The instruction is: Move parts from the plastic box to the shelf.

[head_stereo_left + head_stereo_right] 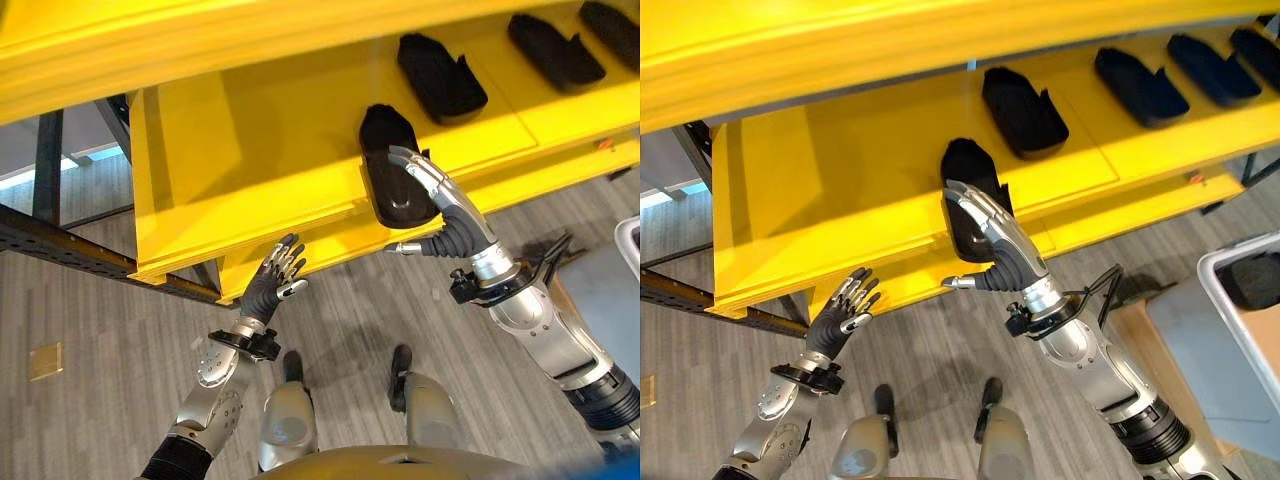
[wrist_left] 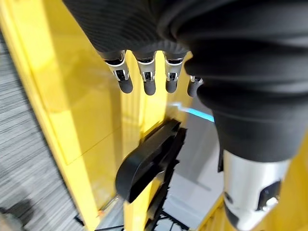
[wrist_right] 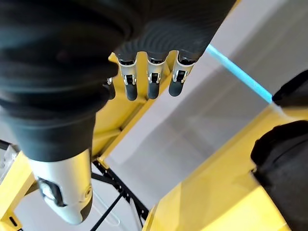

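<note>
My right hand point(image 1: 990, 245) hovered, fingers straight, above a black part point(image 1: 968, 205) at the yellow shelf's point(image 1: 840, 170) front edge — more parts point(image 1: 1023, 110) sat behind. My left hand point(image 1: 843, 312) hung open below.

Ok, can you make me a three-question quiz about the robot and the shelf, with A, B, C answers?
1. Where is the right hand?
A. On the floor
B. Above the nearest black part
C. Inside a box

2. What colour is the shelf?
A. Yellow
B. Green
C. White

3. What is the left hand doing?
A. Squeezing a part
B. Making a fist
C. Open, holding nothing

Answers:
1 B: the right hand hovers with straight fingers above the black part at the shelf's front edge.
2 A: the shelf is bright yellow.
3 C: the left hand has relaxed fingers and is empty, by the shelf's edge.
</note>
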Robot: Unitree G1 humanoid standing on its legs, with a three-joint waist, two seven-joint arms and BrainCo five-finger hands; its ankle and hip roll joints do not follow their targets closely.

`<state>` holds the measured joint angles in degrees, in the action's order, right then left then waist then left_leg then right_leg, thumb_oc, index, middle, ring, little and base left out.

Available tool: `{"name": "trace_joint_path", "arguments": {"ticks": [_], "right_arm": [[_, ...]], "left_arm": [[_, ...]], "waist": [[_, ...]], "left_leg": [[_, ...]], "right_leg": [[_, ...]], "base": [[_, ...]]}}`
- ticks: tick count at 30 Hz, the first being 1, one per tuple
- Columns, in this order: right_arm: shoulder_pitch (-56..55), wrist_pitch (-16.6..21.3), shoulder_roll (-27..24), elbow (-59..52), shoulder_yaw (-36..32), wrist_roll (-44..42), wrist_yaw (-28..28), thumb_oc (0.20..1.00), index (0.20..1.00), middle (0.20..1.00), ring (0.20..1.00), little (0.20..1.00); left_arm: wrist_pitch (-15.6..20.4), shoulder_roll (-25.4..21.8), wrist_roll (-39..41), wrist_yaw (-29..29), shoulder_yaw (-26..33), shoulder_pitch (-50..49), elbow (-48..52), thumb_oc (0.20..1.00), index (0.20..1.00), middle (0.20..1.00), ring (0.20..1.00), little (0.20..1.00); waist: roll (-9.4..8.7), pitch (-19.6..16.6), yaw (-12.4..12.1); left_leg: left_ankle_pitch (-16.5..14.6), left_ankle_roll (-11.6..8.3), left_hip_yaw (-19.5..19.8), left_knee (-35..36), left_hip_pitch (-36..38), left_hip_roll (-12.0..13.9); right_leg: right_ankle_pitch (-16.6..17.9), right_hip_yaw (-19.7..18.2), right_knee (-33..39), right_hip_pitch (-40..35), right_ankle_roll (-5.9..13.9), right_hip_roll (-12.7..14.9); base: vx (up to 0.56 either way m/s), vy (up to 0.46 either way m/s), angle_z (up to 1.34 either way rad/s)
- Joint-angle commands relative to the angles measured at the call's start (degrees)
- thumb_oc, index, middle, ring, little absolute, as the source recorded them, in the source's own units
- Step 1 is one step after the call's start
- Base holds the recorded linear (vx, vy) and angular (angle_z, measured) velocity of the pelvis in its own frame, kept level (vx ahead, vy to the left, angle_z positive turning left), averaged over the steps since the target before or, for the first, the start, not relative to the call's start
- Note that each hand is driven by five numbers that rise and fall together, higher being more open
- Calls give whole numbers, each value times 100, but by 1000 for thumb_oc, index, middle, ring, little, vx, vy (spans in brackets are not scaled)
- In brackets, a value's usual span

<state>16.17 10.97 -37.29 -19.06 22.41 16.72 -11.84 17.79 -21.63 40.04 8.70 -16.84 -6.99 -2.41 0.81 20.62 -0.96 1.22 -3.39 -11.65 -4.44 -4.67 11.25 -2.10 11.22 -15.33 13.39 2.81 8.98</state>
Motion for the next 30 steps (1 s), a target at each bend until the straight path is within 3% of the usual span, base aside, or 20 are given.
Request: {"name": "trace_joint_path", "arguments": {"ticks": [1,4,5,6,9,14,18,28,30], "right_arm": [[172,195,-62,-371,-79,62,-487,1000,1000,1000,1000,1000],[33,319,-43,-365,-203,389,-1226,1000,1000,1000,1000,1000],[-119,570,-21,-335,-293,735,-1622,1000,1000,1000,1000,1000],[-154,630,-19,-350,-309,738,-1637,1000,1000,1000,1000,1000],[-468,1171,-75,-441,-361,451,-1178,1000,1000,1000,1000,1000],[-709,1581,-200,-520,-356,350,-1113,1000,1000,1000,1000,1000],[-796,1508,-313,-465,-325,66,-727,1000,1000,1000,1000,1000],[-1317,1365,-711,-168,-367,63,-358,1000,1000,1000,1000,1000],[-1625,1579,-926,-62,-469,-306,243,1000,1000,1000,1000,1000]], "left_arm": [[202,-135,40,122,77,64,490,1000,1000,1000,1000,1000],[340,-106,28,8,-43,125,500,1000,1000,1000,1000,1000],[402,-109,70,-90,-79,136,485,1000,1000,1000,1000,1000],[418,-104,69,-102,-90,138,475,1000,1000,1000,1000,1000],[452,-157,124,-106,-77,88,486,1000,1000,1000,1000,1000],[464,-246,181,-65,-13,-42,566,1000,1000,1000,1000,1000],[385,-321,229,-17,48,-112,645,1000,1000,1000,1000,1000],[384,-555,366,180,236,-316,670,1000,1000,1000,1000,1000],[396,-683,462,285,336,-446,698,1000,1000,1000,1000,1000]], "waist": [[-229,-104,0],[-178,-64,119],[-162,-61,183],[-158,-68,195],[-126,-85,265],[-136,-114,285],[-159,-148,271],[-260,-172,289],[-319,-159,291]], "left_leg": [[-637,-7,-108,-450,421,62],[-574,-52,-160,-366,414,109],[-587,-42,-196,-350,434,87],[-587,-40,-205,-344,438,84],[-570,-40,-228,-307,452,72],[-559,-45,-235,-289,457,72],[-546,-46,-232,-261,478,69],[-498,-68,-262,-251,453,117],[-487,-80,-269,-261,438,135]], "right_leg": [[86,-104,449,-604,520,377],[122,-161,508,-540,509,346],[134,-197,549,-546,521,333],[137,-205,557,-545,524,330],[149,-255,610,-557,534,316],[174,-274,672,-586,564,326],[182,-256,724,-639,584,334],[190,-238,805,-712,617,318],[194,-237,818,-725,636,316]], "base": [[-68,-20,-5],[-113,25,-5],[-61,21,-13],[-69,24,-13],[-56,17,-14],[-42,-7,-3],[-18,-9,2],[-16,-19,0],[-17,-62,0]]}}
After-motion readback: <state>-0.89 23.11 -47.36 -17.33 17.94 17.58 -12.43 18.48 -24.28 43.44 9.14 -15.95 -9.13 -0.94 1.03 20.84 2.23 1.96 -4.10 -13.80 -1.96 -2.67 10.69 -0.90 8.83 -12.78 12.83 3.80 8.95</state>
